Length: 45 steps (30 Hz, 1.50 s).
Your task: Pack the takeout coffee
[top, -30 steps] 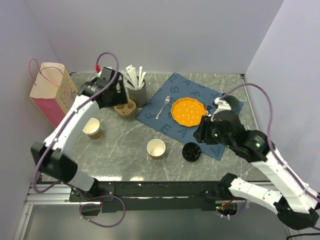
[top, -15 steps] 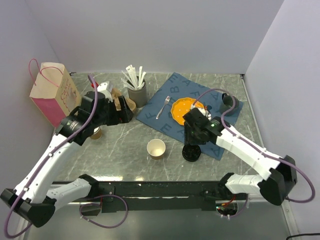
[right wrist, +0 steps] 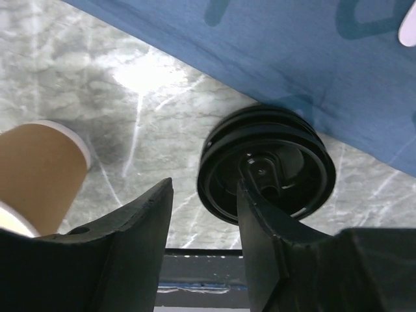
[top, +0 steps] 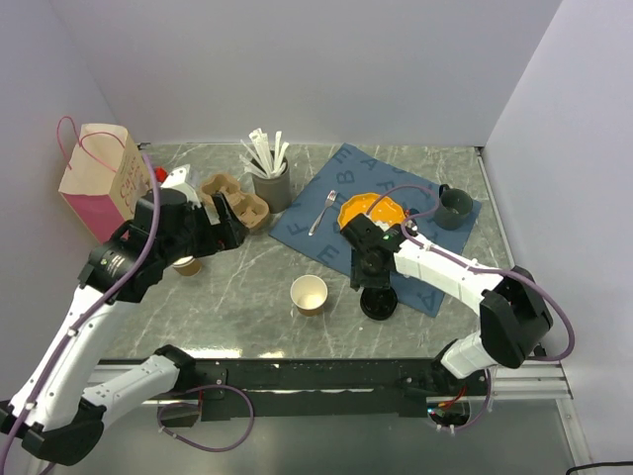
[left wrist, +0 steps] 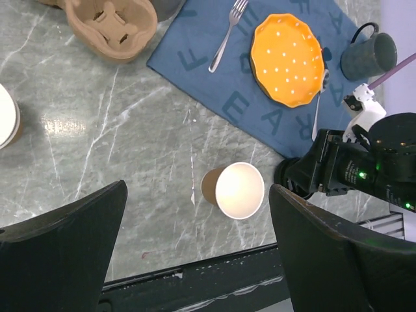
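Table, grey marble, carries a blue lettered cloth from centre toward 2 o'clock, a pink paper bag upright at 10 o'clock, and a pulp cup carrier at 11 o'clock. Left tool: raised over the table's left half, jaws fully apart, empty. Right tool: low at 5 o'clock, jaws part-way apart, gripping nothing, its gap over one edge of the black sip lid. Lidless cup: upright at 6 o'clock, near the lid. Second lidless cup: 8 o'clock, partly hidden by the left arm. Takeout coffee: no lidded cup in view; the lid lies flat at the cloth's near edge, apart from both cups. Handling note, as judgement: the step appears to be lid pick-up, so set one finger inside the rim and one outside, pinch lightly, and lift level.
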### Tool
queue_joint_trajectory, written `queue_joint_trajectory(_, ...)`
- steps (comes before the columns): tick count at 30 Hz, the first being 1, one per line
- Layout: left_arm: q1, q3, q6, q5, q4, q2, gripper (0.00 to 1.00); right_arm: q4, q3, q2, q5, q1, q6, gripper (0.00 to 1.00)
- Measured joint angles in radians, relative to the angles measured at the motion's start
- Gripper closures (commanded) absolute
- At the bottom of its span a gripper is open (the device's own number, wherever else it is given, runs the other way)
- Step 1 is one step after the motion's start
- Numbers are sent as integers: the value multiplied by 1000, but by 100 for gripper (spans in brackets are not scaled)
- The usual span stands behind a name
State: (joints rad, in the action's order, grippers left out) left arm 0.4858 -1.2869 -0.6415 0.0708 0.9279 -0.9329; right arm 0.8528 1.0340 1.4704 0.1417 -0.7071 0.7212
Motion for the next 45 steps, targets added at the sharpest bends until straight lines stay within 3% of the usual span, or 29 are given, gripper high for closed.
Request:
queue_joint_trajectory(9, 0, -10, -6, -6, 45, 26, 3, -14, 3, 82, 5, 0, 26, 55)
queue_joint_trajectory(19, 0, -10, 32, -47, 38, 13, 3, -13, 13, 90, 28, 0, 40, 76)
queue_joint_trajectory(30, 0, -27, 58, -48, 34, -11, 3, -2, 13, 75, 27, 0, 40, 80)
queue_joint_trajectory(39, 0, -33, 57, -58, 33, -12, 1, -3, 14, -87, -1, 0, 40, 80)
queue_joint_trajectory(45, 0, -44, 51, -137, 20, -34, 8, 11, 60, -166, -47, 0, 5, 80)
